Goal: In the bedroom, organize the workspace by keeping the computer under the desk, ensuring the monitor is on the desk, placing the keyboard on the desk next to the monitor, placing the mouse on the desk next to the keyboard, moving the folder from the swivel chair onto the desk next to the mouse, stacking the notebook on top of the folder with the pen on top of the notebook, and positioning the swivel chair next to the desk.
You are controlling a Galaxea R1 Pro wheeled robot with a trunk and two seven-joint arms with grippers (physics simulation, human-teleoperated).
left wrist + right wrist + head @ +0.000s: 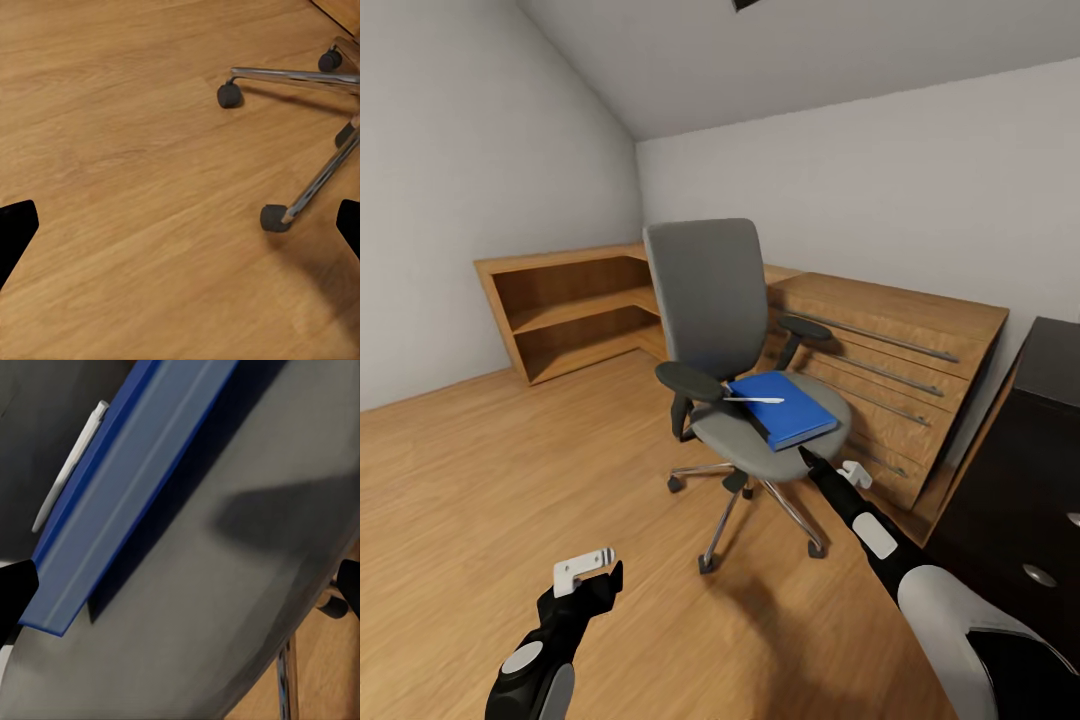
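The blue folder (785, 408) lies on the swivel chair (735, 345) seat, a white pen (755, 400) on top. The right gripper (810, 462), jaws spread and empty, sits at the seat's near edge just beside the folder. The left gripper (595, 570) hangs open and empty over the wooden floor (510, 470), near left.

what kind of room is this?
Likely an attic home office or bedroom corner: sloped ceiling, wood floor, low wooden cabinets, a swivel chair holding a blue folder, black desk.
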